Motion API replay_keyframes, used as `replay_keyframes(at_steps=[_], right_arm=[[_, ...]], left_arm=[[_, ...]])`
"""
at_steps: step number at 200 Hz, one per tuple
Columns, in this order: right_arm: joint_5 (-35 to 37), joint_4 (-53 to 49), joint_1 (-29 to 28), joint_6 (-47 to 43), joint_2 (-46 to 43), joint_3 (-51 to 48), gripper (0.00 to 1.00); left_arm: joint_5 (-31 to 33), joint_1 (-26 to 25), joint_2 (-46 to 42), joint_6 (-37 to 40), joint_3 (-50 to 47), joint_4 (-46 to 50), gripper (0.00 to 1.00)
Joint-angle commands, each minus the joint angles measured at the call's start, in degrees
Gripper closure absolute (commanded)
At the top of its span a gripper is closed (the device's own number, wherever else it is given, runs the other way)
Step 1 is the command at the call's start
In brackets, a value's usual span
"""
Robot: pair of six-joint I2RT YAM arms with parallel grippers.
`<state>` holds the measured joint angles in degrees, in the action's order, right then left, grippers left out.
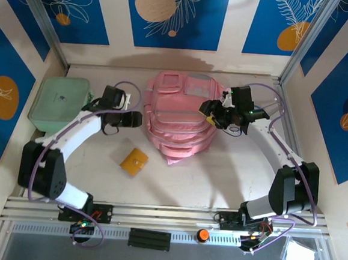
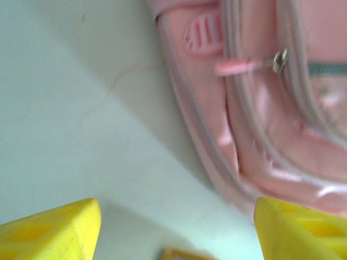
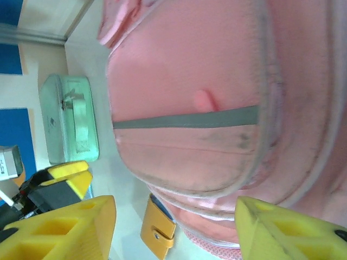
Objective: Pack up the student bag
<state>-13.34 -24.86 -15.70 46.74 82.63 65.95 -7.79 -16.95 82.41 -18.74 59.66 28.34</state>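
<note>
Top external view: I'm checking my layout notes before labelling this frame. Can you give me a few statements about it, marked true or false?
1. The mint green zip case lies to the left of the pink backpack. True.
2. The orange wallet sits on top of the pink backpack. False: it lies on the table, nearer the arms' bases than the backpack.
3. The left hand is shut on the mint green zip case. False: it is open and holds nothing, beside the backpack's left edge.
4. The right hand is open at the backpack's right side. True.
</note>
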Motion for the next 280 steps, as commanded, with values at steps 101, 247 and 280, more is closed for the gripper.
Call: replay_keyframes(at_steps=[101, 247, 280], right_arm=[[8.2, -2.4, -10.6, -4.8, 5.0, 7.2, 0.40], [9.1, -2.9, -11.1, -4.3, 5.4, 6.6, 0.41], [9.1, -2.7, -11.1, -4.1, 5.5, 6.4, 0.41]], left_arm=[[-4.6, -1.5, -3.8, -4.6, -19.9, 3.2, 0.41], [-16.2, -2.1, 5.8, -8.0, -19.6, -2.5, 0.74], [-15.3, -2.1, 3.6, -7.4, -19.1, -0.9, 0.88]])
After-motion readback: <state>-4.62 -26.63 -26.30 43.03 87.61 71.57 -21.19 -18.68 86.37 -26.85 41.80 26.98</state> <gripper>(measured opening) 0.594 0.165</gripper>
